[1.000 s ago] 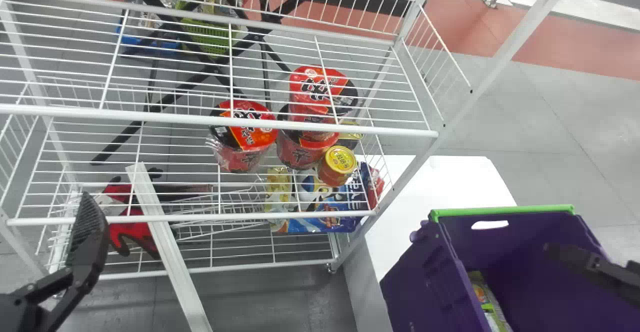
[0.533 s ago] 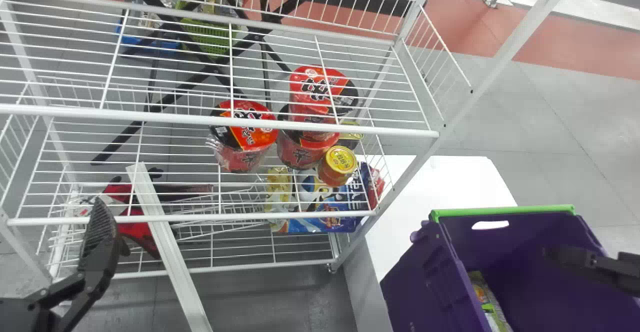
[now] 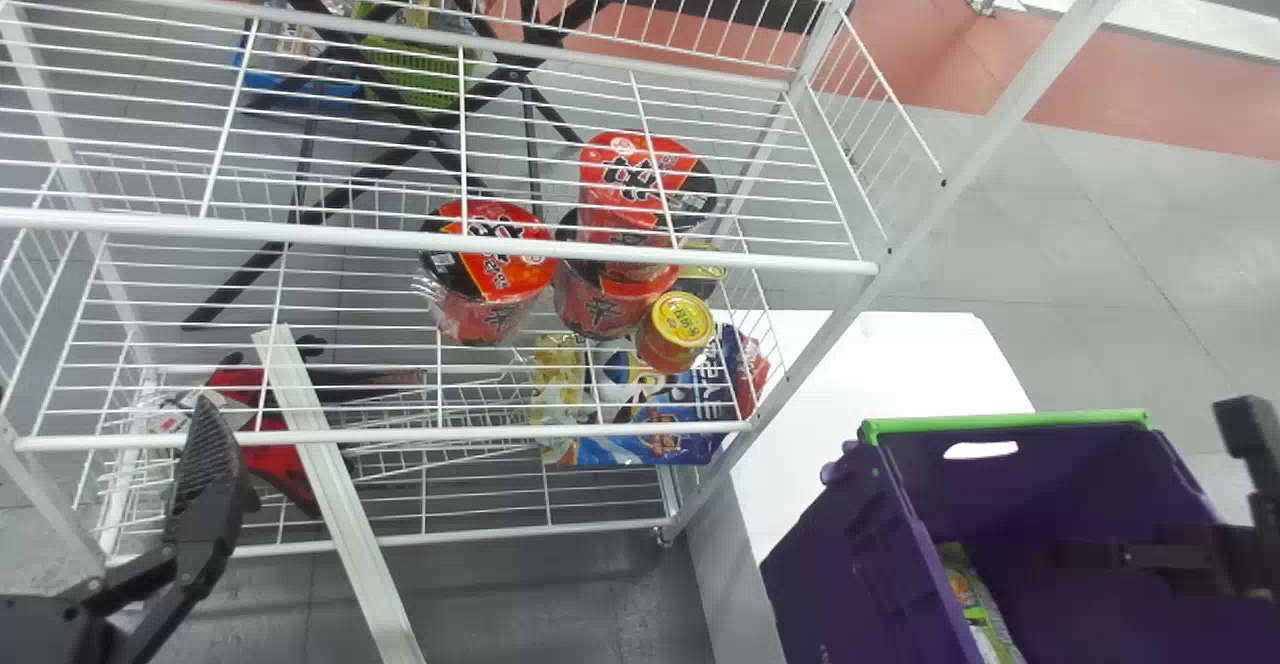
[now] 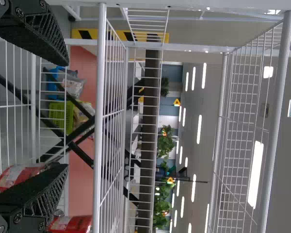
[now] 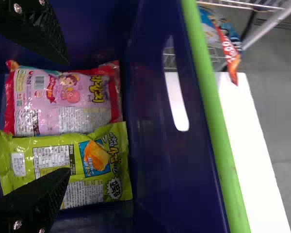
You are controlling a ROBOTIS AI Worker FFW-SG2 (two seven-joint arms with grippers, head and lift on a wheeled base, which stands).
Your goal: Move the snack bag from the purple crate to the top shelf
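My right gripper (image 3: 1180, 554) is at the purple crate (image 3: 850, 564) in the head view. In the right wrist view that gripper (image 5: 67, 115) stands open above a pink snack bag (image 5: 82, 99) and a green snack bag (image 5: 53, 150), which lie side by side inside the crate. It holds neither bag; one finger covers part of the green bag. At the rack's left front, my left gripper (image 3: 205, 474) is parked; in the left wrist view the gripper (image 4: 67, 114) is open and empty. The top shelf (image 4: 279, 121) shows its front rail in the left wrist view.
The white wire rack has an upright post (image 3: 860, 294) between shelves and crate. Red noodle cups (image 3: 490, 274) and a yellow-lidded can (image 3: 675, 329) stand on a lower shelf. A white table (image 3: 900, 364) extends behind the crate. A slanted white beam (image 3: 335, 494) crosses the rack's left front.
The right arm has shifted at the crate, and more of its gripper has come into the head view. My left gripper moved slightly right at first, then hardly at all. The rack's goods have stayed put.
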